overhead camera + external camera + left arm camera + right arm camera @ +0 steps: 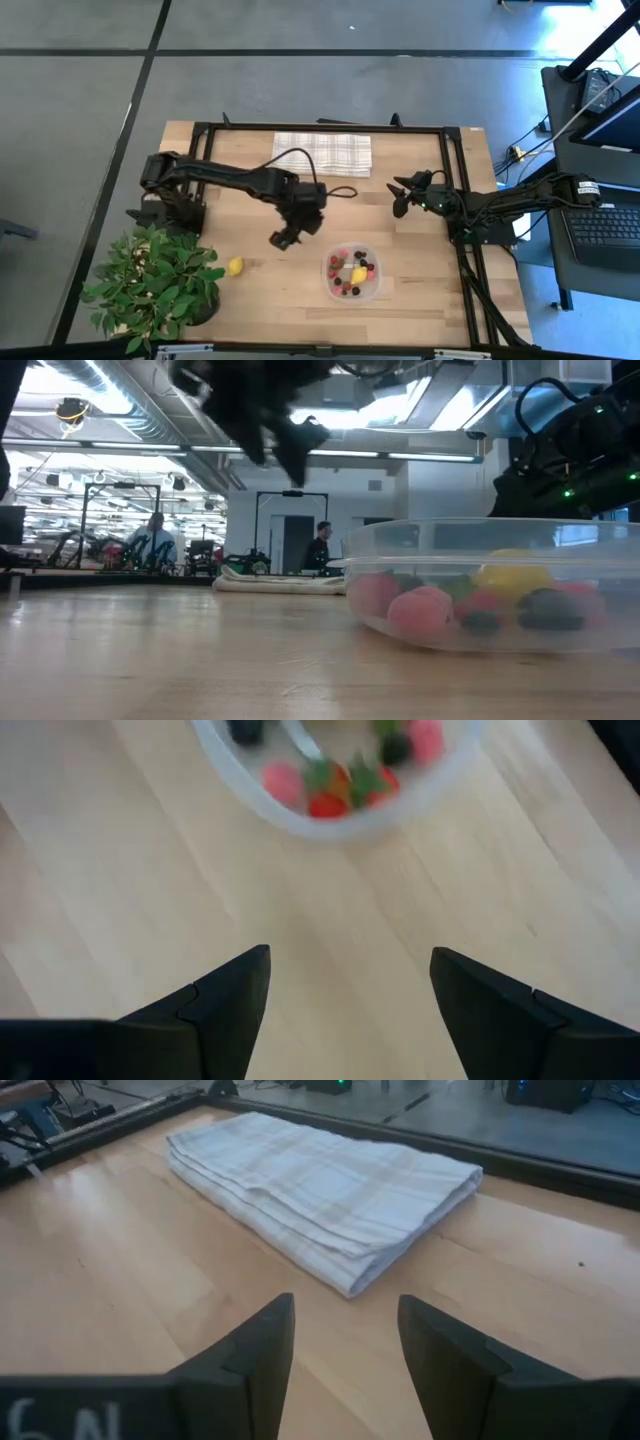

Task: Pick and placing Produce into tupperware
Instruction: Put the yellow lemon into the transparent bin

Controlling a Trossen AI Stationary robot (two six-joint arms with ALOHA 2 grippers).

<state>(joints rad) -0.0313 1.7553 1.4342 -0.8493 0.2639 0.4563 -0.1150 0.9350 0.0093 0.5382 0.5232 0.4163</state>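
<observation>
Most of the small red and dark berry-like produce pieces [346, 276] already lie inside the clear rounded-square plastic tupperware with a whitish rim [372, 293], together with one yellow lemon-like fruit [358, 275]. We find the container on the near part of the pale wooden table [420, 310], right of centre. One second yellow lemon-like fruit [235, 266] lies loose on the boards, well to the left of the container and near the leafy green potted plant [150, 280]. We judge the task nearly complete, with this single piece left to collect.

The left gripper [283, 239] hangs above bare wood between the loose lemon and the container, its arm reaching in from the left edge. Its fingers [235, 1000] stand apart and carry nothing; the container's rim shows just ahead of them in the left wrist view. We judge it must travel left and descend to reach the remaining fruit.

The right gripper [400, 198] waits farther back on the right, fingers [258, 1355] parted and empty, facing the folded white-grey checked cloth [320, 1190] at the far edge.
</observation>
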